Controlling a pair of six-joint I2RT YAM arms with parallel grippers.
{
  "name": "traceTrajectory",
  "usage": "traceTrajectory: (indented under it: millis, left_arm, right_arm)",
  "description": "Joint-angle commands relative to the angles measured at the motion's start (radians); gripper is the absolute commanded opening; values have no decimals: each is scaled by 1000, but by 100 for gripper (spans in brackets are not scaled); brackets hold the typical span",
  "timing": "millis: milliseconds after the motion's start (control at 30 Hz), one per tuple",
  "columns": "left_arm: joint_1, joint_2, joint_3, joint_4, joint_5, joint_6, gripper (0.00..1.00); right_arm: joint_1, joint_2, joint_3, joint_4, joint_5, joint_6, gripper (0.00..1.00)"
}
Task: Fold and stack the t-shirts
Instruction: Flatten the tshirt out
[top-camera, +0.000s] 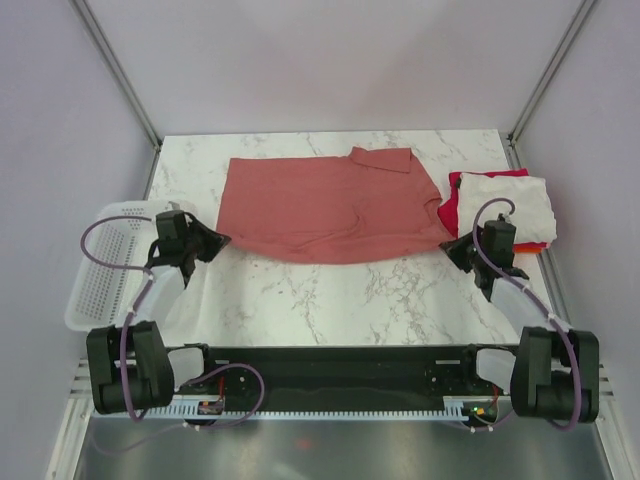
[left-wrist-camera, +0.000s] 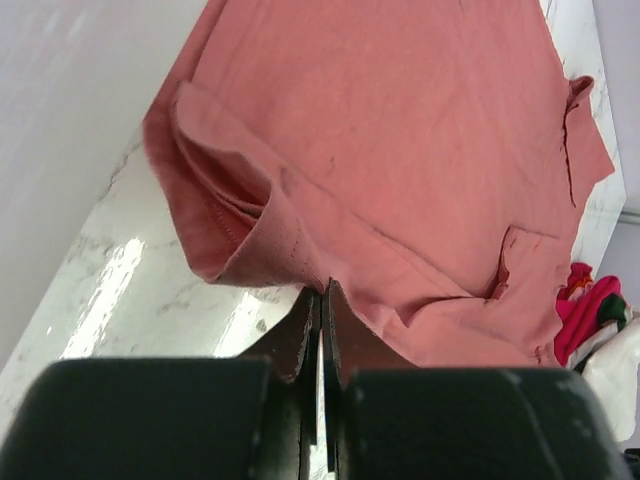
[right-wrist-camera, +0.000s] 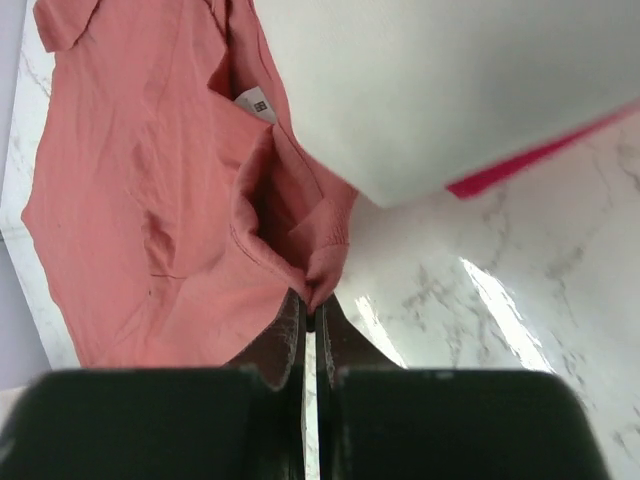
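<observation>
The large salmon-red t-shirt (top-camera: 330, 208) lies spread across the middle of the marble table, also filling the left wrist view (left-wrist-camera: 400, 150) and the right wrist view (right-wrist-camera: 150, 180). My left gripper (top-camera: 218, 241) is shut on its near left corner (left-wrist-camera: 322, 288). My right gripper (top-camera: 452, 246) is shut on its near right corner (right-wrist-camera: 312, 305). A folded cream-white t-shirt (top-camera: 512, 205) lies on top of a magenta one (top-camera: 449, 210) at the right, with an orange edge (top-camera: 530, 245) showing beneath.
A white plastic mesh basket (top-camera: 105, 262) stands at the table's left edge, just behind my left arm. Grey walls enclose the table on the back and sides. The marble table (top-camera: 330, 295) runs in front of the shirt.
</observation>
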Motion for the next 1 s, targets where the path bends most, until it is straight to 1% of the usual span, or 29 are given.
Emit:
traceTrajectory:
  millis: [0, 33, 67, 100, 133, 200, 233, 267, 300, 333, 367, 400, 433, 467, 500, 567, 633, 667, 700, 767, 800, 833, 900, 933, 967]
  left_arm:
    - [-1, -123, -91, 42, -17, 53, 2]
    - [-1, -144, -128, 31, -21, 60, 2]
    - [-1, -190, -142, 18, -33, 68, 2]
    - [-1, -209, -154, -21, -43, 73, 2]
    - [-1, -232, -177, -36, -55, 74, 2]
    - [-3, -295, -203, -61, -56, 76, 7]
    - [-1, -315, -229, -81, -53, 74, 12]
    - [-1, -332, -240, -93, -55, 70, 14]
    - [-1, -368, -249, -104, -55, 68, 16]
    - [-1, -382, -264, -130, -56, 66, 27]
    - [-1, -401, -269, -148, -61, 57, 37]
    - [-1, -424, -269, -174, -61, 56, 47]
    - [-1, -436, -261, -194, -50, 59, 56]
    - [-1, -448, -252, -228, -37, 80, 59]
    - [-6, -470, -243, -245, -29, 88, 69]
    - [-24, -491, -222, -253, -9, 102, 71]
    - [-49, -513, -196, -257, -6, 109, 72]
    - [-52, -513, -183, -257, -6, 120, 73]
    - [-60, -511, -169, -259, -7, 129, 73]
    - [-60, -478, -120, -257, -10, 157, 73]
    - [-64, -459, -101, -254, -9, 171, 72]
    - [-70, -432, -58, -253, -13, 183, 70]
    - [-86, -348, -16, -254, -26, 209, 68]
    - [-93, -321, 22, -254, -36, 215, 67]
    - [-100, -266, 39, -251, -35, 217, 66]
  right_arm:
    - [-5, -138, -74, -26, 81, -43, 0]
    - [-5, -206, -90, -37, 93, -49, 0]
    - [-5, -239, -116, -80, 107, -52, 0]
    - [-5, -304, -128, -129, 136, -55, 0]
    - [-5, -337, -137, -152, 147, -59, 0]
    - [-5, -423, -156, -224, 170, -65, 1]
    - [-5, -448, -162, -247, 180, -66, 5]
    - [-5, -471, -171, -266, 181, -68, 8]
    - [-6, -507, -176, -300, 182, -72, 16]
    - [-5, -521, -177, -314, 182, -72, 45]
    - [-5, -537, -177, -350, 182, -75, 59]
    - [-5, -561, -176, -363, 182, -82, 64]
    - [-3, -573, -173, -370, 175, -110, 66]
    - [-5, -586, -158, -387, 171, -124, 66]
    - [-3, -604, -148, -396, 168, -143, 66]
    - [-3, -607, -109, -400, 139, -207, 65]
    - [-3, -574, -75, -398, 116, -241, 59]
    - [-2, -549, -40, -395, 99, -275, 58]
    - [3, -490, -20, -390, 81, -284, 56]
    - [32, -422, 43, -381, 81, -312, 53]
    - [50, -356, 65, -377, 96, -316, 52]
    - [95, -325, 86, -372, 113, -319, 50]
    - [161, -237, 155, -363, 182, -327, 49]
    - [217, -203, 178, -360, 222, -327, 50]
    - [239, -170, 229, -358, 236, -332, 50]
